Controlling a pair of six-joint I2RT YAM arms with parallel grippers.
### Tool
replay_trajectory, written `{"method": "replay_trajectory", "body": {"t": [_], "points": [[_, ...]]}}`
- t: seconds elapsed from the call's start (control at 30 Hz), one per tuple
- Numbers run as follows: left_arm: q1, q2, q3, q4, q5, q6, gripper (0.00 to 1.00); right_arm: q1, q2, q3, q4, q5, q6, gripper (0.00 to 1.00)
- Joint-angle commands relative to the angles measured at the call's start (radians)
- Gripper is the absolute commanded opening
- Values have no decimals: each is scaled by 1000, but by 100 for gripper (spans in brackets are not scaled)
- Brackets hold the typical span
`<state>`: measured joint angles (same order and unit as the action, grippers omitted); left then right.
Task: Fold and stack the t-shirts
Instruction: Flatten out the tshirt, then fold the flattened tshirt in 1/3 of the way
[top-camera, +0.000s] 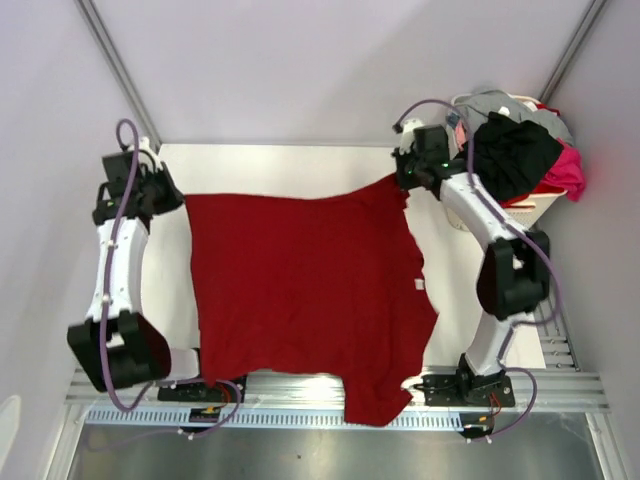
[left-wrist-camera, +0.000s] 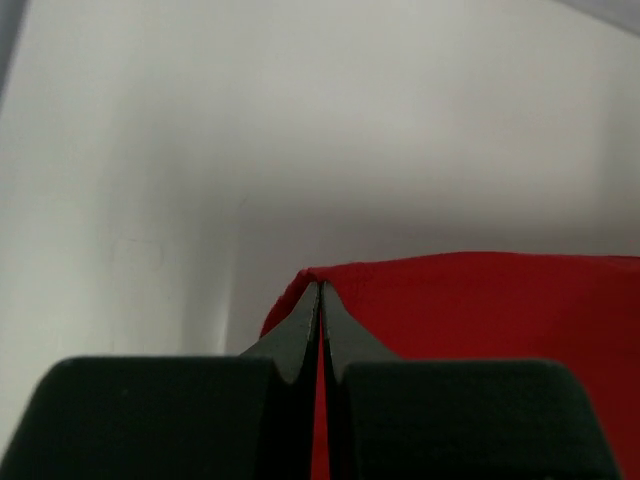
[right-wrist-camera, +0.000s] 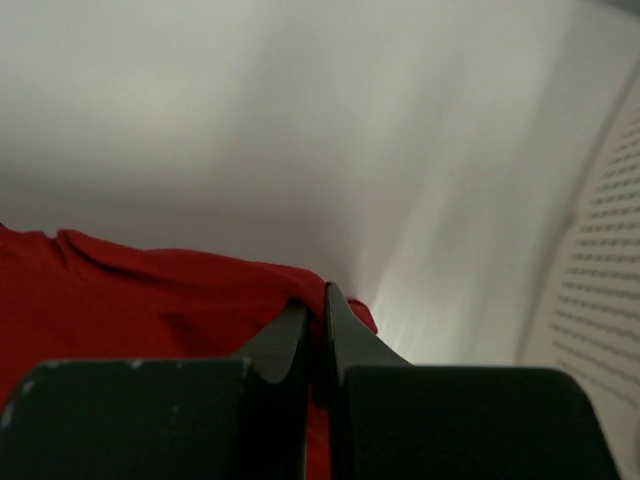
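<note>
A dark red t-shirt (top-camera: 305, 290) lies spread over the white table, its near end hanging past the front edge. My left gripper (top-camera: 180, 200) is shut on the shirt's far left corner; the left wrist view shows its jaws (left-wrist-camera: 320, 300) pinching red cloth (left-wrist-camera: 480, 320). My right gripper (top-camera: 405, 183) is shut on the far right corner; the right wrist view shows its jaws (right-wrist-camera: 320, 305) closed on a red fold (right-wrist-camera: 150, 300). More t-shirts, black (top-camera: 512, 155), pink (top-camera: 568, 172) and grey (top-camera: 490, 102), are heaped in a white basket at the back right.
The white perforated basket (top-camera: 530, 203) stands at the table's far right corner, and its wall shows in the right wrist view (right-wrist-camera: 600, 280). White walls close in at the back and sides. A metal rail (top-camera: 330, 412) runs along the front edge.
</note>
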<state>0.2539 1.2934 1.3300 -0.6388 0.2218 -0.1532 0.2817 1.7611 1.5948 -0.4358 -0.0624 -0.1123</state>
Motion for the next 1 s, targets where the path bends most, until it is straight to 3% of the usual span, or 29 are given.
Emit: {"method": "replay_trajectory", "body": {"t": [0.0,0.07,0.17,0.23,0.3,0.4,0.57,0.7,0.83,0.97], "points": [[8,55,-110,305,45,-52,0,-1,108,77,149,-105,40,0],[8,174,-117,416,48,-72,0,-1,276,140,158,-119,30,0],[-2,305,-52,473,30,-48,0,-3,469,402,77,-129,11,0],[-10,436,62,459,18,-36,0,1,656,654,20,-129,2,0],[-22,555,188,444,-4,-14,0,-1,743,720,38,-122,13,0],[-41,682,337,375,-50,7,0,-3,825,804,77,-88,13,0],[-53,767,463,349,-140,-9,0,-3,877,881,170,-57,25,0],[-53,811,541,337,-115,-39,0,-4,922,996,219,4,60,0],[-51,880,656,277,-93,-48,0,-6,914,999,290,29,40,0],[-54,889,647,292,-82,-48,1,-9,911,1001,302,13,25,0]]}}
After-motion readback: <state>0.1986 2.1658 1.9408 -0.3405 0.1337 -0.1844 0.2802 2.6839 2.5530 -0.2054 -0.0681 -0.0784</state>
